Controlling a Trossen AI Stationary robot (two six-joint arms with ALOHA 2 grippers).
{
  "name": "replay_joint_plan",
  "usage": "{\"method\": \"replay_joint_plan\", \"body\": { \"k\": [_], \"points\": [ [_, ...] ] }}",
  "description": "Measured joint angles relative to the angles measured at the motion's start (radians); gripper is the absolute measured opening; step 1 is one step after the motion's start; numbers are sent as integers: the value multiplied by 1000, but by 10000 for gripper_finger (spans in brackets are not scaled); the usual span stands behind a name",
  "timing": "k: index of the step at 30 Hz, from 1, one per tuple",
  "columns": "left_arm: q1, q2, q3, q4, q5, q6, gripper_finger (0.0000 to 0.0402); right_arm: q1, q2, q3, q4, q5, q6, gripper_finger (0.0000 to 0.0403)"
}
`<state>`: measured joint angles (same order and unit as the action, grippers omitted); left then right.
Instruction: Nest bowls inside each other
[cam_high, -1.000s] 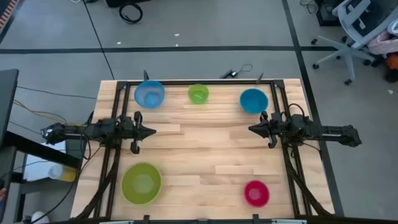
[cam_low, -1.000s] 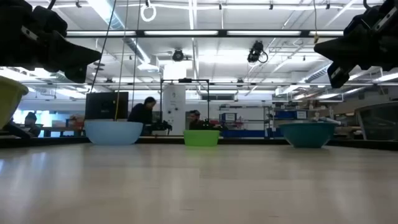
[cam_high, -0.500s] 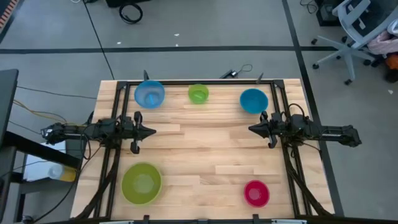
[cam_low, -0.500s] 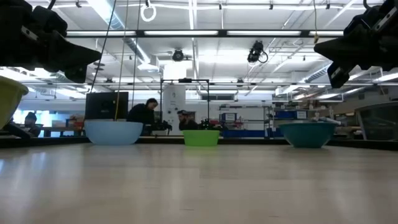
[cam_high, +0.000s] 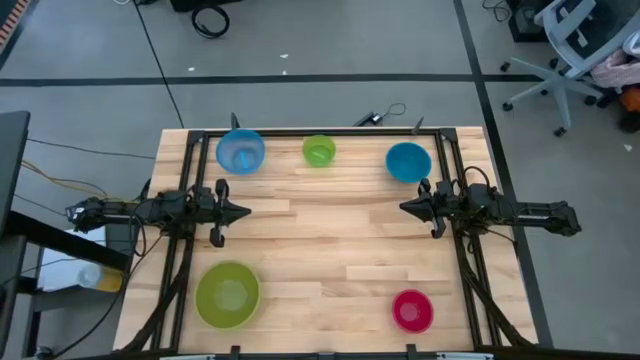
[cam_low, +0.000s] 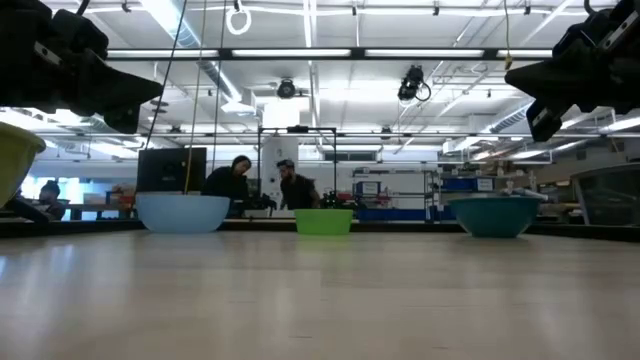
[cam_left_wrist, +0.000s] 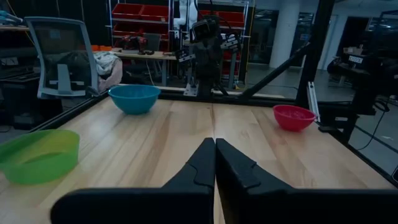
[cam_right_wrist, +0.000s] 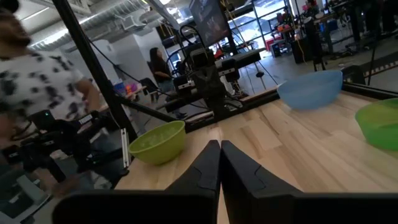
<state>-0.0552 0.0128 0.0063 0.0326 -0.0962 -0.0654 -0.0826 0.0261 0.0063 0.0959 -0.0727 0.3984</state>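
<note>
Five bowls stand apart, each upright on its base on the wooden table. Along the far edge are the light blue bowl (cam_high: 240, 152), the small green bowl (cam_high: 319, 151) and the deeper blue bowl (cam_high: 408, 161). The large lime green bowl (cam_high: 228, 294) stands near left and the red-pink bowl (cam_high: 413, 311) near right. My left gripper (cam_high: 245, 211) hovers shut at mid-left, pointing level toward the right. My right gripper (cam_high: 403, 207) hovers shut at mid-right, pointing level toward the left. Both are above the table and clear of every bowl.
A black frame (cam_high: 330, 132) runs along the table's far edge and down both sides. The table's middle between the two grippers is bare wood (cam_high: 325, 230). A person (cam_right_wrist: 31, 68) stands beyond the table's left side; office chairs (cam_high: 570, 50) stand on the floor at far right.
Both arms and all bowls have kept still. Only a person has come into view in the room behind the table.
</note>
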Motion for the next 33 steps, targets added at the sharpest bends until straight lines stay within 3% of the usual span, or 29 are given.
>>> {"method": "replay_joint_plan", "body": {
  "k": [23, 33],
  "points": [
    [0, 0, 0, 0, 0, 1, 14, 0, 0, 0, 0, 0, 0, 18],
    [0, 0, 0, 0, 0, 89, 14, 0, 0, 0, 0, 0, 0, 18]
  ]
}}
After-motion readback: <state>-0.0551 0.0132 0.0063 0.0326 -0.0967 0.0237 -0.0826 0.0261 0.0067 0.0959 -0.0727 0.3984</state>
